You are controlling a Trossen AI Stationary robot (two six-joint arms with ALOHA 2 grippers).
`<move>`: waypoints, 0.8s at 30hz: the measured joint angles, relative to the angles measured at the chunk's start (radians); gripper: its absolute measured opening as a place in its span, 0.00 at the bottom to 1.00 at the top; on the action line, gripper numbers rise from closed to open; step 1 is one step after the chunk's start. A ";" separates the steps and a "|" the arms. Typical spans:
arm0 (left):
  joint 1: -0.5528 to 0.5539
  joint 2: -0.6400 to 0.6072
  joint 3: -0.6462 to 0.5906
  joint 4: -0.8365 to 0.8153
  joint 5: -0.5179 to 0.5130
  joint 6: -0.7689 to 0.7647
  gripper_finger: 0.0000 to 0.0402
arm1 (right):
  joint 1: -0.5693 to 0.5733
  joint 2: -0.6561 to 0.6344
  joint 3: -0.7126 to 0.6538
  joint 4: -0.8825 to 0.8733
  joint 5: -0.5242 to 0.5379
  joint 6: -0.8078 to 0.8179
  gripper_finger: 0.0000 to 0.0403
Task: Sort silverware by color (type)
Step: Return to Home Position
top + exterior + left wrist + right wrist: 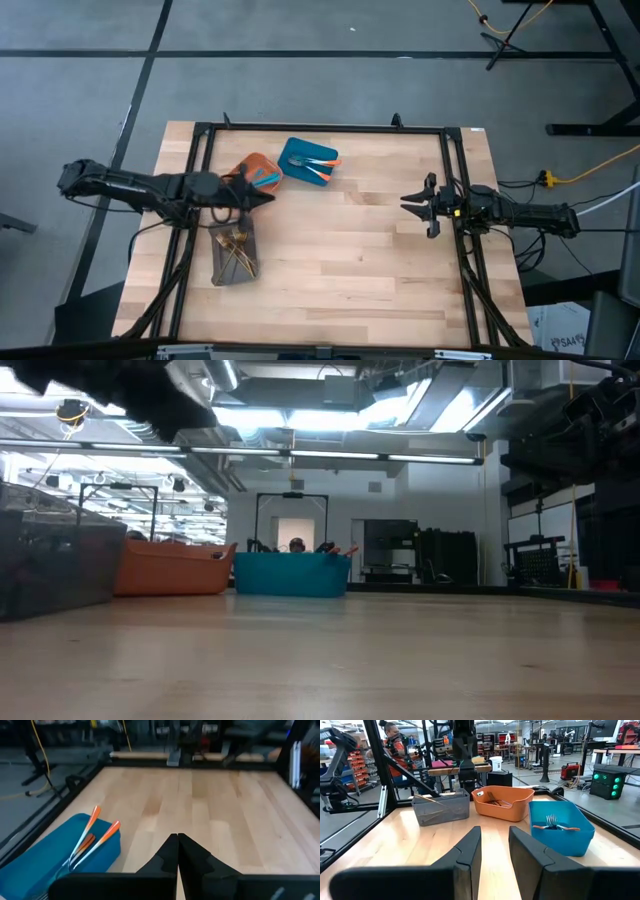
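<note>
Left end effector: the left end effector [262, 195] hangs well above the near rim of the orange tray [258, 165]. Its fingers are pressed together with nothing between them, as the left wrist view shows [177, 839].
Right end effector: the right end effector [415, 207] sits over the right side of the bench [380, 260], well apart from the trays. Its fingers are spread and empty [494, 834].
Silverware: none lies loose on the bench.
- The orange-handled forks [95, 836] lie in the blue tray [308, 162].
- The gold pieces [238, 250] lie in the grey tray [233, 272].
- The orange tray holds what look like blue-handled pieces [266, 180], though the left arm covers part of it.
Progress: by these views the sorting looks done, and only the retreat of the arms remains.
Risk: the left arm is held high over the orange tray. It can pull back without catching the rim or dragging the tray. The fork handles stand above the blue tray's wall, so a low sideways sweep could flick one out.
High view only: it shows the gold pieces inside the grey tray and how far apart the arms are.
Right wrist view only: it shows all three trays side by side, the fork tines in the blue tray, and a person [392, 737] in the room beyond.
Low view: it shows only the tray walls, with the contents mostly hidden.
</note>
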 joint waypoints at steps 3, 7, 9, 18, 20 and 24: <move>0.000 -0.105 -0.117 0.095 0.000 -0.009 0.00 | 0.000 0.000 0.000 0.000 0.000 0.000 0.23; 0.000 -0.230 -0.241 0.190 0.000 -0.003 0.00 | 0.000 0.000 0.000 0.000 0.000 0.000 0.23; 0.000 -0.292 -0.290 0.207 0.000 -0.002 0.00 | 0.000 0.000 0.000 0.000 0.000 0.000 0.23; 0.001 -0.520 -0.417 0.235 0.000 0.014 0.00 | 0.000 0.000 0.000 0.000 0.000 0.000 0.23; 0.001 -0.561 -0.431 0.231 0.000 0.030 0.00 | 0.000 0.000 0.000 0.000 0.000 0.000 0.23; 0.001 -0.631 -0.448 0.221 0.000 0.069 0.00 | 0.000 0.000 0.000 0.000 0.000 0.000 0.23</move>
